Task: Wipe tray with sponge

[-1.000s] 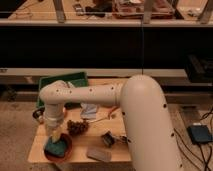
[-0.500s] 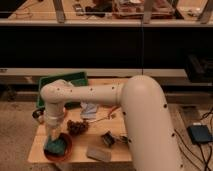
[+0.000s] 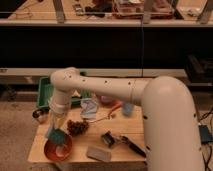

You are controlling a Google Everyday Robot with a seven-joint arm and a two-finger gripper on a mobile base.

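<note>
while the gripper (image 3: 56, 129) hangs just above the orange bowl (image 3: 57, 150) with its fingers closed on the sponge (image 3: 58, 136), the green tray (image 3: 44, 95) lies well behind that bowl.

Thick, rounded cream-white arm (image 3: 115, 92) with small dark dots; pale gripper (image 3: 56, 125) at its lower-left end.

Gripper (image 3: 56, 125) directly above sponge (image 3: 57, 136) at bowl's (image 3: 51, 153) rear rim, tray (image 3: 44, 94) behind, flat block (image 3: 98, 153) right of bowl
</note>
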